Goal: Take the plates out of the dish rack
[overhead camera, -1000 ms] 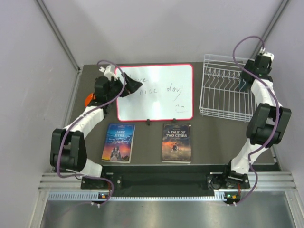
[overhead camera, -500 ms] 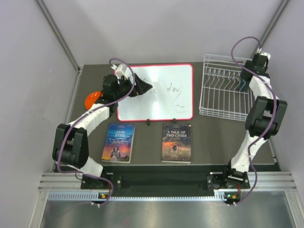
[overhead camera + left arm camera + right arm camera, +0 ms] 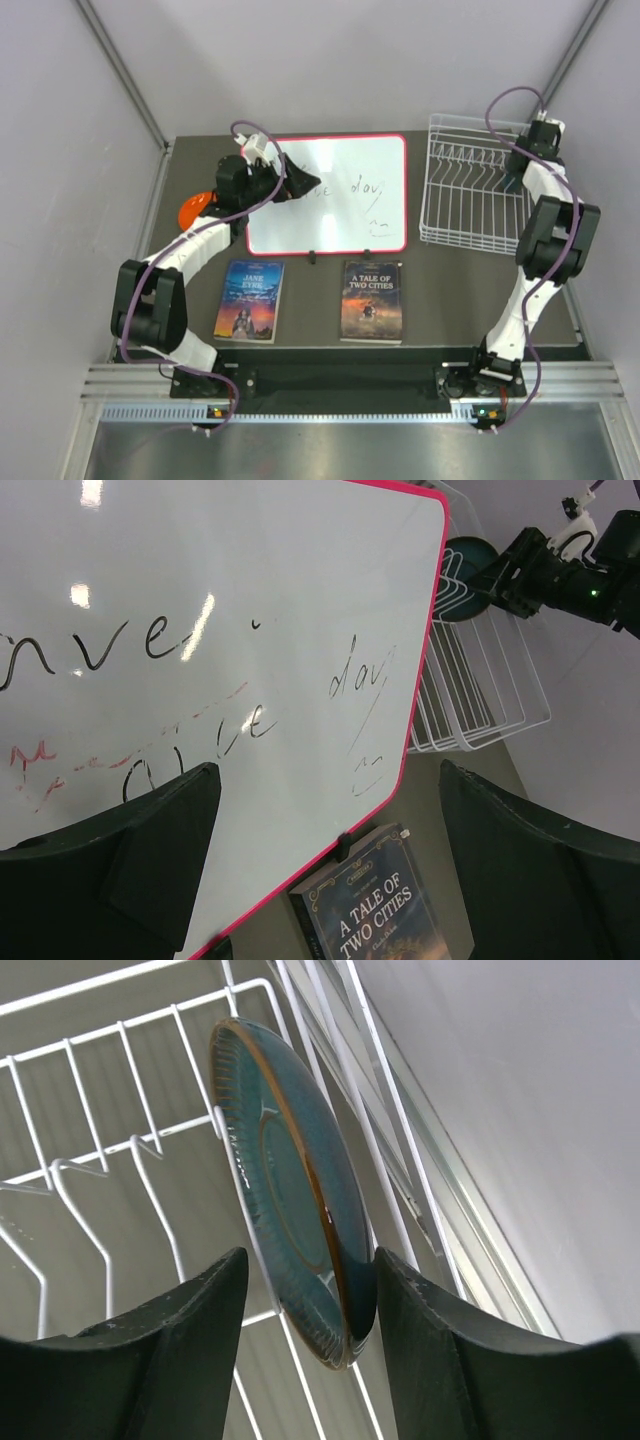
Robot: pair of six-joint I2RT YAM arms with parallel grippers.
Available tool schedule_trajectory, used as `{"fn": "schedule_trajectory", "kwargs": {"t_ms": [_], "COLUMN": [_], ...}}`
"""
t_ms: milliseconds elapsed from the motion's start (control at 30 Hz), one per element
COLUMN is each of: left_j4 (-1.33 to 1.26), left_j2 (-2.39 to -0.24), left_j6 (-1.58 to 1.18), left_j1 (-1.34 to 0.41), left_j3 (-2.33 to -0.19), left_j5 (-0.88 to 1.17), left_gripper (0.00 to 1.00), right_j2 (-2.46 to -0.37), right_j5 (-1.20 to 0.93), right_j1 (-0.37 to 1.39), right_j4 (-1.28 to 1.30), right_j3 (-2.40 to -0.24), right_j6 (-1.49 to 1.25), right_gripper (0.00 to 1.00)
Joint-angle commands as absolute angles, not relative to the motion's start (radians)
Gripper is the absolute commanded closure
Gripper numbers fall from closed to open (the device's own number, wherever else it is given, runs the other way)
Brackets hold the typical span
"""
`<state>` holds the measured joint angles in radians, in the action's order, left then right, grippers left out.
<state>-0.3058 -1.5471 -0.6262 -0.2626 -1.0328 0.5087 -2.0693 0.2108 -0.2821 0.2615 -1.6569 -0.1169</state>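
Note:
The white wire dish rack (image 3: 470,200) stands at the back right of the table. One dark teal-black plate (image 3: 290,1210) stands on edge between its prongs; it also shows in the left wrist view (image 3: 462,570). My right gripper (image 3: 310,1260) is open, with one finger on each side of the plate's lower rim. An orange plate (image 3: 190,210) lies on the table at the far left, partly behind my left arm. My left gripper (image 3: 325,770) is open and empty above the whiteboard (image 3: 330,195). The red and lime green plates are out of view.
The red-framed whiteboard lies at the back middle. Two books lie in front of it: Jane Eyre (image 3: 249,299) and A Tale of Two Cities (image 3: 372,300). Grey walls close in the table on three sides, and the right one is near the rack.
My left gripper has swung right, from the whiteboard's left edge to over the board. My right wrist has moved down at the rack's right side.

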Motion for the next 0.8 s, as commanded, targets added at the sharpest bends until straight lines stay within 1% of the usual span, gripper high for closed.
{"fn": "schedule_trajectory", "kwargs": {"t_ms": [0, 300, 533, 600, 633, 700, 733, 767], "left_j4": [-0.354, -0.339, -0.345, -0.345, -0.345, -0.339, -0.339, -0.339], "left_j2": [-1.511, -1.519, -1.540, -1.545, -1.545, -1.545, -1.545, -1.546], "left_j6": [-0.630, -0.621, -0.623, -0.621, -0.620, -0.615, -0.615, -0.615], "left_j1": [-0.268, -0.268, -0.268, -0.268, -0.268, -0.268, -0.268, -0.268], "left_j3": [-1.058, -1.052, -1.057, -1.055, -1.054, -1.052, -1.049, -1.048], "left_j5": [0.519, 0.503, 0.506, 0.503, 0.505, 0.500, 0.492, 0.489], "left_gripper": [0.06, 0.06, 0.06, 0.06, 0.06, 0.07, 0.07, 0.06], "right_j2": [-2.079, -2.075, -2.123, -2.134, -2.134, -2.134, -2.132, -2.128], "right_j5": [0.213, 0.078, 0.048, 0.041, 0.038, 0.035, 0.034, 0.035], "right_j1": [-0.305, -0.362, -0.368, -0.368, -0.368, -0.367, -0.367, -0.365], "right_j4": [0.215, 0.160, 0.161, 0.163, 0.163, 0.153, 0.152, 0.152], "right_j3": [-1.721, -1.675, -1.718, -1.727, -1.729, -1.724, -1.724, -1.727], "right_j6": [-0.092, -0.179, -0.198, -0.199, -0.199, -0.198, -0.195, -0.192], "right_gripper": [0.47, 0.48, 0.57, 0.61, 0.73, 0.84, 0.94, 0.97]}}
